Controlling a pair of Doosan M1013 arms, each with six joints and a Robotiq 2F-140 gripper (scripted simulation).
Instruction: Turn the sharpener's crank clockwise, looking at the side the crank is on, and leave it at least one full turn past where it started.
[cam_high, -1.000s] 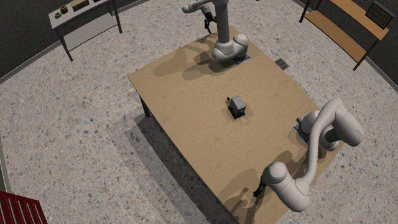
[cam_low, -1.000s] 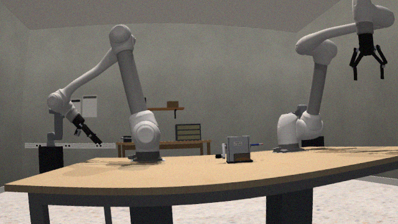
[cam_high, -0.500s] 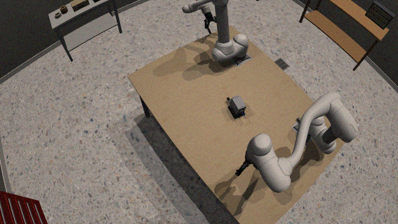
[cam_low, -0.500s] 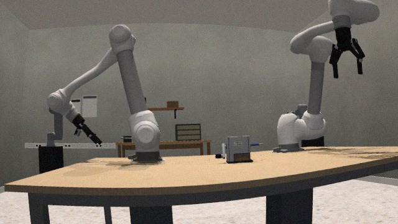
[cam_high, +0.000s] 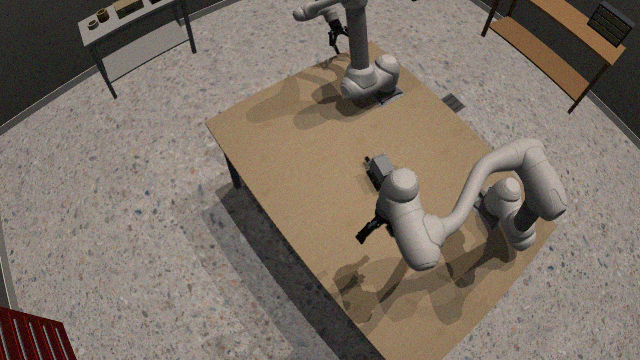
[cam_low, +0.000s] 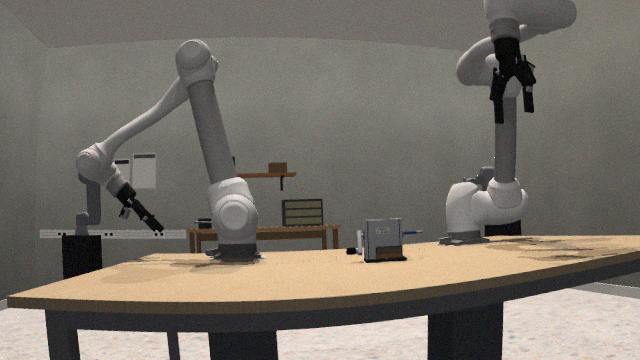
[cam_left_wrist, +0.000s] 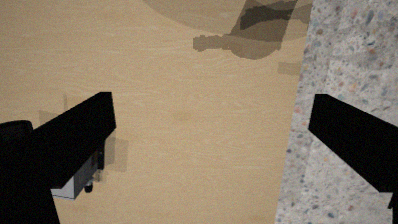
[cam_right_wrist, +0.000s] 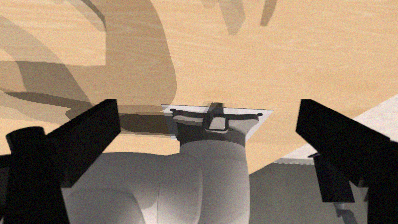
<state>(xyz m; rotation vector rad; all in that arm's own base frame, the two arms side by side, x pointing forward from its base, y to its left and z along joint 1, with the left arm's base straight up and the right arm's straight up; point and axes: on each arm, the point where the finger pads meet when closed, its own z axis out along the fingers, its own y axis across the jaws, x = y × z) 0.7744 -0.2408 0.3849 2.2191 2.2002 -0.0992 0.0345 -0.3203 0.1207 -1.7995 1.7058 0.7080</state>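
grey, boxy sharpener upright on the surface, between the arm bases. probably light and skid-prone, so brace it and pinch the crank's black knob gently. left fingers and right fingers wide open, empty.

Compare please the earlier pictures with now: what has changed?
The left claw moved across the table toward the sharpener, leftward in the exterior view. Nothing was taken hold of or let go. The sharpener and right claw stayed in place.
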